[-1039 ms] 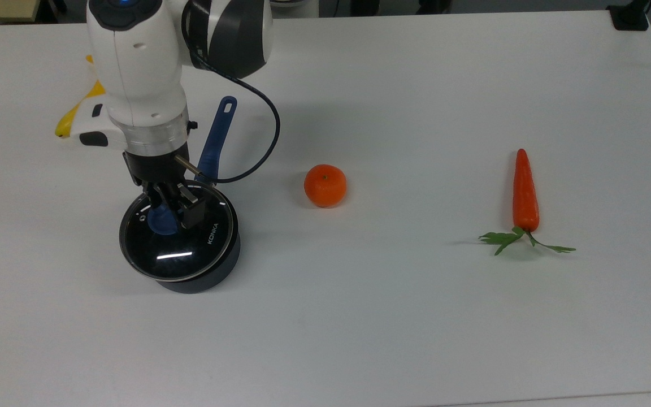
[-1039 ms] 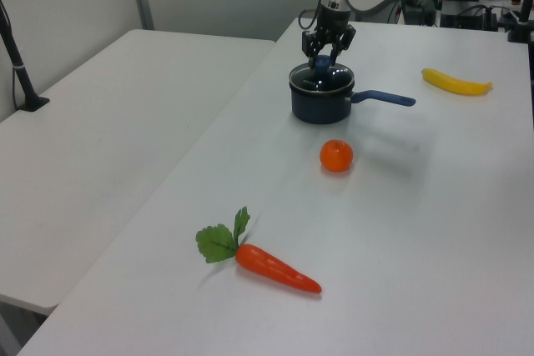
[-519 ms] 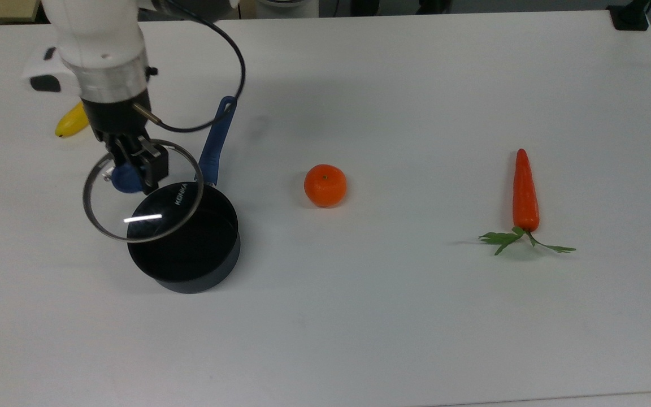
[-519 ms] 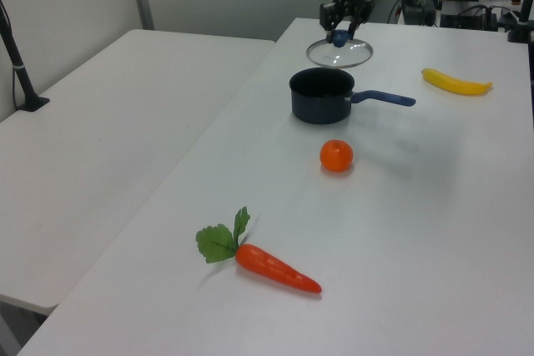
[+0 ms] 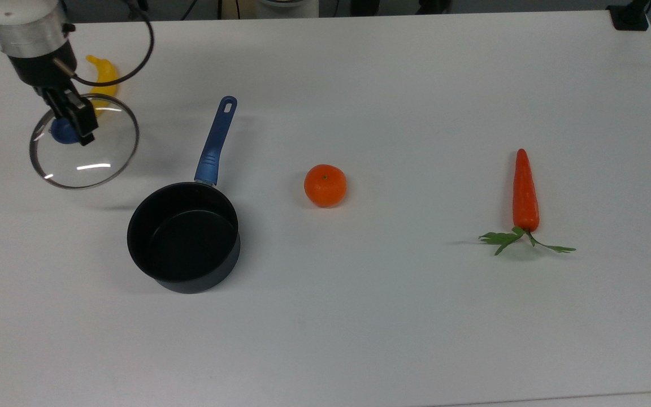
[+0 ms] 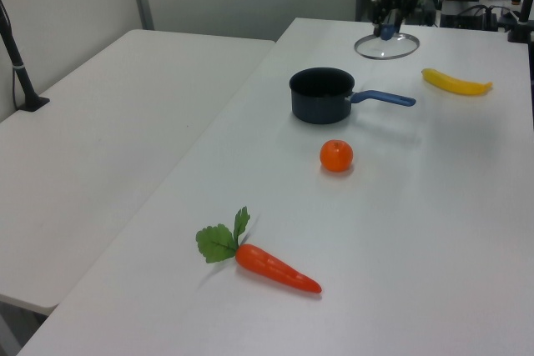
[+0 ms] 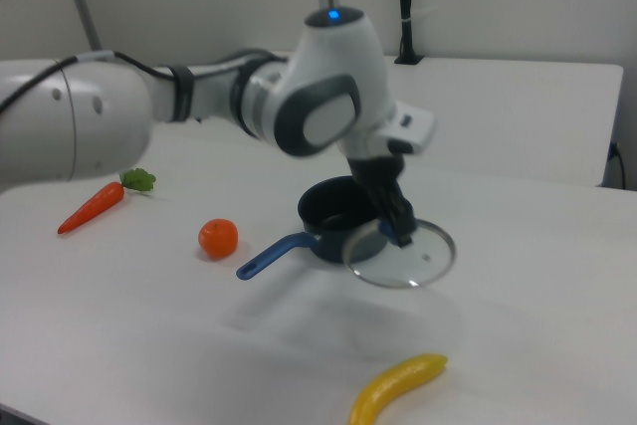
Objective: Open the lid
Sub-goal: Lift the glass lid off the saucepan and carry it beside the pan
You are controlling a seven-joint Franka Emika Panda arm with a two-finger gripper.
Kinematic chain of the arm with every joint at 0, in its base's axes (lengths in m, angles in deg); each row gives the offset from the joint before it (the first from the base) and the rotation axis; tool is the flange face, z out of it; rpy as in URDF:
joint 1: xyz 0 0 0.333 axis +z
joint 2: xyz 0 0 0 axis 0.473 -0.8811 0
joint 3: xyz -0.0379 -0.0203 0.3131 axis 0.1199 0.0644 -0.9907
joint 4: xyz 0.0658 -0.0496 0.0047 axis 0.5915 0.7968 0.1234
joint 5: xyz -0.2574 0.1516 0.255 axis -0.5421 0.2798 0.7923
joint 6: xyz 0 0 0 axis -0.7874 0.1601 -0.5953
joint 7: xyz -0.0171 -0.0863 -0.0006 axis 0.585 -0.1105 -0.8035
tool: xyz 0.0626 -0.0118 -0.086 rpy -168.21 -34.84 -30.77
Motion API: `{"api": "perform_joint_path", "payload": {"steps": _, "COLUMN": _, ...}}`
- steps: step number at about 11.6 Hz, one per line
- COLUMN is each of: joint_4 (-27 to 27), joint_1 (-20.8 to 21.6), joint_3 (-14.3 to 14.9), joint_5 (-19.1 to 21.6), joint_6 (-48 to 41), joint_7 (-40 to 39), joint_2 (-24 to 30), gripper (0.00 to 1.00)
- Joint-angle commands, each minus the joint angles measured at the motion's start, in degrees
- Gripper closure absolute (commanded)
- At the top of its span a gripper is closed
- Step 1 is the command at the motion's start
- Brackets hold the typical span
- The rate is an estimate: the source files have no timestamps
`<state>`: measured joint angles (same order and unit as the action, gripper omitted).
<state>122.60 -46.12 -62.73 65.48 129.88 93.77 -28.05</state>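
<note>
Carrot (image 6: pixel 275 267): nearest in the left view, leaves toward the left view's left; in the top view (image 5: pixel 525 192) it lies far to the top view's right, well apart from the rest.
Orange (image 6: pixel 336 156): between carrot and pan in the left view; in the right view (image 7: pixel 218 237) it sits near the handle tip.
Saucepan (image 5: pixel 184 246): dark, uncovered and empty in the top view, blue handle pointing away from the camera; the right view (image 7: pixel 333 214) shows the lid's edge crossing in front of it.
Lid (image 5: pixel 99 155): clear glass with a metal rim, off the pan and to the top view's left of it; the right view (image 7: pixel 413 258) shows it hanging level above the table with a soft shadow beneath, which the top view does not make plain.
Gripper (image 5: pixel 68 125): fingers clamped on the lid's blue knob; seen from the side in the right view (image 7: pixel 396 225).
Banana (image 7: pixel 398 389): cut off by the bottom edge in the right view's foreground; in the top view (image 5: pixel 104 72) partly behind the lid's rim; in the left view (image 6: pixel 455 82) just right of the lid (image 6: pixel 386 46).
Table (image 5: pixel 393 316): white, bears everything.
</note>
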Motion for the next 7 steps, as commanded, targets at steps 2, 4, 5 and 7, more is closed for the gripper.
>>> {"api": "perform_joint_path", "payload": {"steps": 2, "joint_4": 11.2, "joint_1": -3.64, "joint_3": -0.54, "joint_5": 0.83, "joint_6": 15.4, "joint_7": -2.7, "joint_2": 1.78, "gripper": 0.47}}
{"api": "perform_joint_path", "payload": {"steps": 4, "joint_4": 11.39, "joint_1": -3.82, "joint_3": -0.54, "joint_5": 0.91, "joint_6": 17.0, "joint_7": -2.01, "joint_2": -0.32, "gripper": 0.47}}
{"api": "perform_joint_path", "payload": {"steps": 5, "joint_4": 11.47, "joint_1": -3.56, "joint_3": -0.54, "joint_5": 0.91, "joint_6": 19.53, "joint_7": -0.87, "joint_2": -1.12, "gripper": 0.47}}
{"api": "perform_joint_path", "payload": {"steps": 7, "joint_4": 11.38, "joint_1": -3.21, "joint_3": -0.54, "joint_5": 0.91, "joint_6": 20.87, "joint_7": 0.28, "joint_2": -2.79, "gripper": 0.47}}
